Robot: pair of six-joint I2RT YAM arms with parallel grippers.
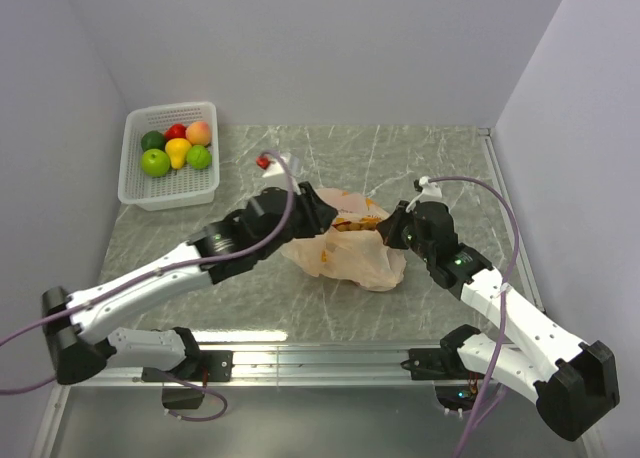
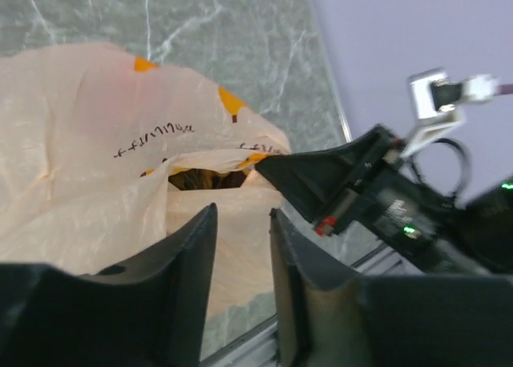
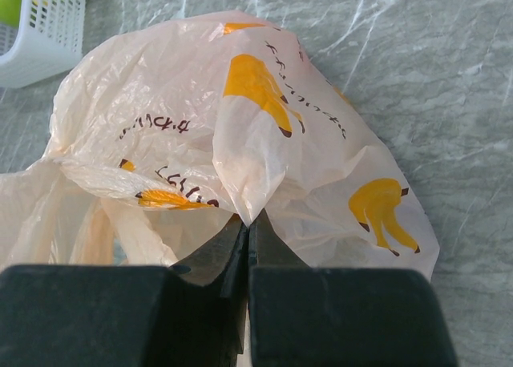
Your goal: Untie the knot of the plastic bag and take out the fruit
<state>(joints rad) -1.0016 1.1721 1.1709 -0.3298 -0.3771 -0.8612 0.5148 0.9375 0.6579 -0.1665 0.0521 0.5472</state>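
Observation:
The pale peach plastic bag point(image 1: 350, 258) with yellow banana prints lies crumpled mid-table. Its mouth gapes, and tan and dark fruit point(image 2: 204, 179) shows inside. No knot is in view. My right gripper point(image 3: 248, 217) is shut on a fold of the bag's edge point(image 3: 255, 163), at the bag's right side point(image 1: 384, 227). My left gripper point(image 2: 243, 212) hovers open just over the bag's left top point(image 1: 335, 211), with nothing between its fingers point(image 2: 200, 255). In the left wrist view the right gripper's fingertips point(image 2: 276, 165) pinch the rim beside the opening.
A white basket point(image 1: 135, 188) at the back left holds green apples, a yellow pear, a red apple point(image 1: 176, 131) and a red-yellow apple point(image 1: 199, 132). A small red piece on my left arm's cable clip shows beside it. Walls close in on the left, back and right.

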